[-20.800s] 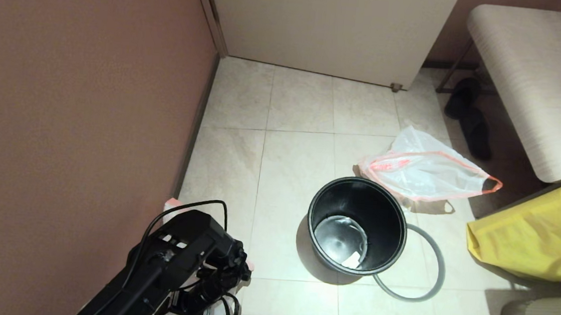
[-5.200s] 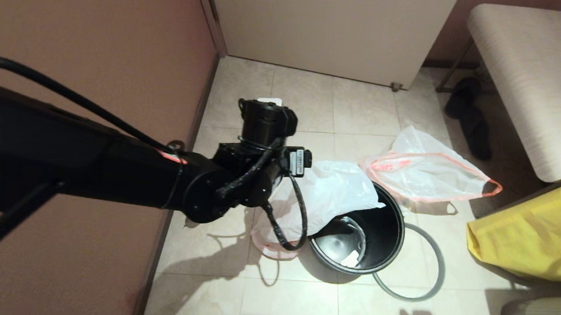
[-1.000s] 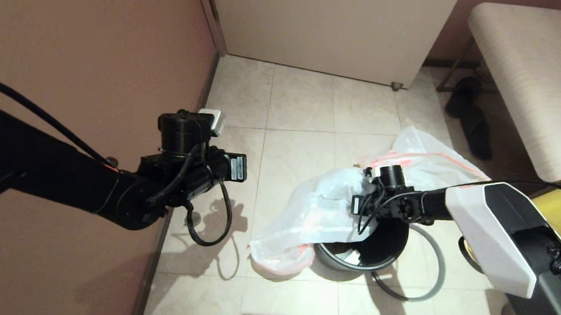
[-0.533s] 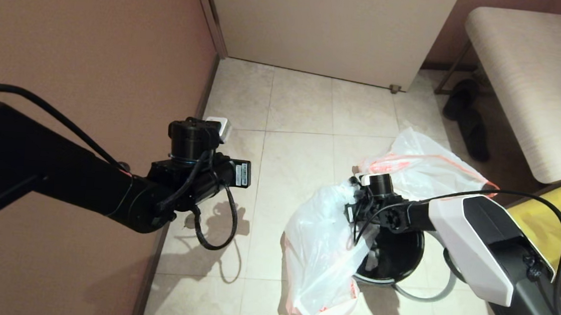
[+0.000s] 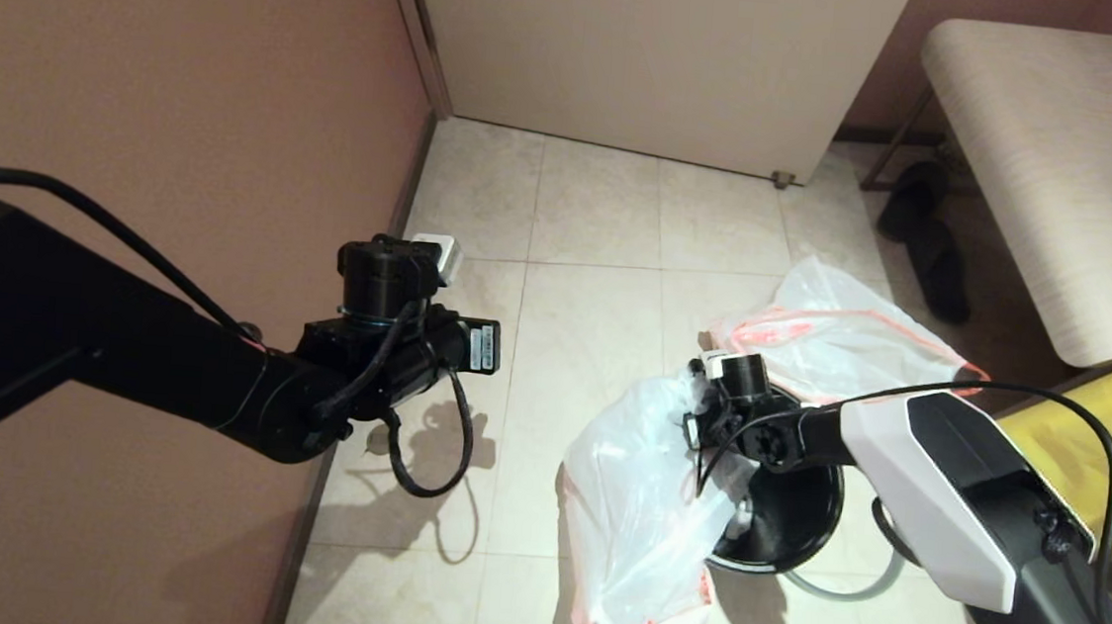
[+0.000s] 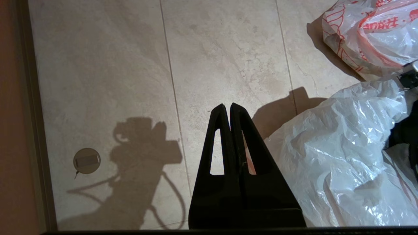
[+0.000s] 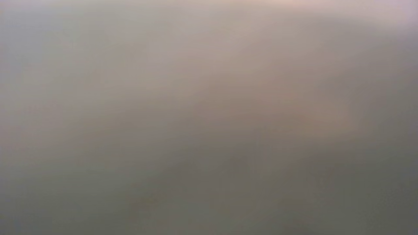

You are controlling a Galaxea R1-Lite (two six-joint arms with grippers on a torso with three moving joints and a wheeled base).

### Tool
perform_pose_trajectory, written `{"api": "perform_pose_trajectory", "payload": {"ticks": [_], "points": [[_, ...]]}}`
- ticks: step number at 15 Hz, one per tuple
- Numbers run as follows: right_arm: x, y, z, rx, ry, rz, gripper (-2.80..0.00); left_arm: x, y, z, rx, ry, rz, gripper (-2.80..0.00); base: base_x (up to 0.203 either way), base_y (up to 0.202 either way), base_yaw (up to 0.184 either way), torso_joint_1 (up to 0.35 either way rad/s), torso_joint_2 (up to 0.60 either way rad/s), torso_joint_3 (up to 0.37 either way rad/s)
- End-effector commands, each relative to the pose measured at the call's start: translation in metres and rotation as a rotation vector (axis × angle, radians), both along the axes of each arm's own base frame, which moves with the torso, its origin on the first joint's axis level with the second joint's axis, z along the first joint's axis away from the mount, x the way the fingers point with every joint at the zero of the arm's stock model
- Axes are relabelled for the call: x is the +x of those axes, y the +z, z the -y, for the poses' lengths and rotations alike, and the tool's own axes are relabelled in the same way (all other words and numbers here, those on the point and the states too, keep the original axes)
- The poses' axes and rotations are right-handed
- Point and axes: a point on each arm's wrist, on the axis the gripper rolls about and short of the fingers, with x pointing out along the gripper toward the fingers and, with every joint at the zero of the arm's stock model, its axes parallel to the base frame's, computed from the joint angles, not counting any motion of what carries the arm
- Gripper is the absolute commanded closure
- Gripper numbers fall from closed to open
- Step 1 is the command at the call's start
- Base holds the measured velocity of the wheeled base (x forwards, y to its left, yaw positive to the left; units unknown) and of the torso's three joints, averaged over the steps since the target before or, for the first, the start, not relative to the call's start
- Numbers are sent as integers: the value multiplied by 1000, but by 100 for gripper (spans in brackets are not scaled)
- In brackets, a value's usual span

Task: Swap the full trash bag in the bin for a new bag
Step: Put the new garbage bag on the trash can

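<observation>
The right gripper (image 5: pixel 705 433) is clamped on the new bag (image 5: pixel 633 526), which hangs beside the bin (image 5: pixel 792 529), probably to open it over the rim. The left gripper (image 6: pixel 230 109) hovers over the floor tiles (image 6: pixel 228 52), jaws pressed together, holding nothing.
</observation>
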Motion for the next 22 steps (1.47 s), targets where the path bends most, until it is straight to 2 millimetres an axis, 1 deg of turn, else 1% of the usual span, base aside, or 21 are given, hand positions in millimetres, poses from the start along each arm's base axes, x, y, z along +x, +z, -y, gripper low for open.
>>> {"api": "perform_pose_trajectory", "payload": {"ticks": [1,2,5,8,10,13,14,15,18,21,22], "points": [[-5,14,2,13,-6,-10,0,0,0,1,-1,0,3,0,0,0,0,0,0,0],[-10,26,2,27,-10,-11,0,0,1,1,-2,0,4,0,0,0,0,0,0,0],[-33,55,8,40,-8,-40,0,-1,2,2,-3,-3,8,0,0,0,0,0,0,0],[-50,87,12,140,-15,-37,0,-2,3,2,-4,-4,11,0,0,0,0,0,0,0],[-56,108,13,235,7,39,0,-3,3,4,-4,-7,10,0,0,0,0,0,0,0],[-73,137,16,279,32,107,0,-5,3,8,-1,-8,12,0,0,0,0,0,0,0],[-78,143,17,289,40,111,0,-6,3,8,0,-8,12,0,0,0,0,0,0,0],[-81,145,18,288,42,105,0,-6,3,9,0,-9,11,0,0,0,0,0,0,0],[-98,133,22,256,33,43,0,-7,5,8,-2,-9,17,0,0,0,0,0,0,0],[-114,113,25,209,13,-44,0,-7,8,8,-5,-8,22,0,0,0,0,0,0,0],[-117,101,27,196,7,-79,0,-8,9,7,-5,-8,25,0,0,0,0,0,0,0]]}}
